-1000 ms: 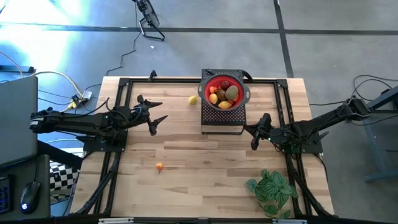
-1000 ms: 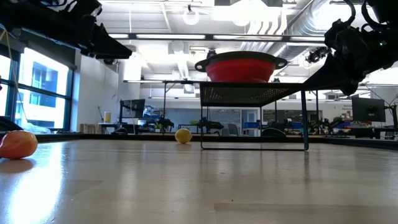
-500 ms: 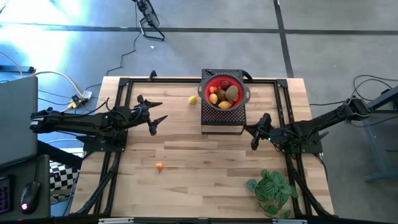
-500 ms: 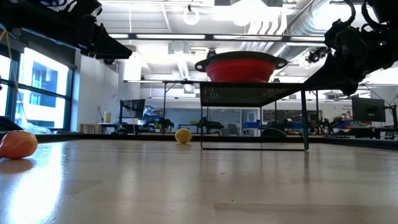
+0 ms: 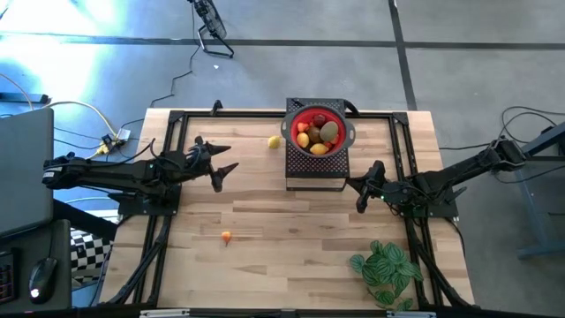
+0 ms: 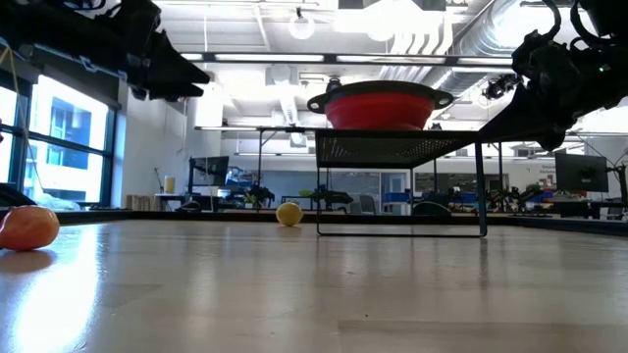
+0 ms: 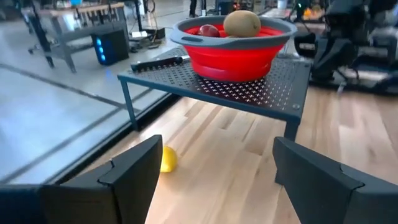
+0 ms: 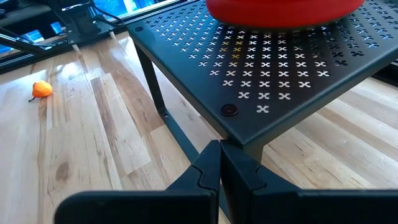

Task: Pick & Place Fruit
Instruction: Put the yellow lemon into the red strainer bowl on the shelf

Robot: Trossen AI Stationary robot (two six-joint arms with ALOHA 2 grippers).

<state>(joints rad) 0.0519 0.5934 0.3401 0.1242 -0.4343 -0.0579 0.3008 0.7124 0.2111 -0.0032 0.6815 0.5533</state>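
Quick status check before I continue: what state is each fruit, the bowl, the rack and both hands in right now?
Left hand: open, empty, above the table left of the rack.
Right hand: shut, empty, beside the rack's near right corner.
Red bowl: upright on the rack, holding several fruits.
Black mesh rack: standing on the table.
Yellow fruit: loose on the table, left of the rack.
Orange fruit: loose on the table, apart from everything.

text: none legible — labels: none — signs: none
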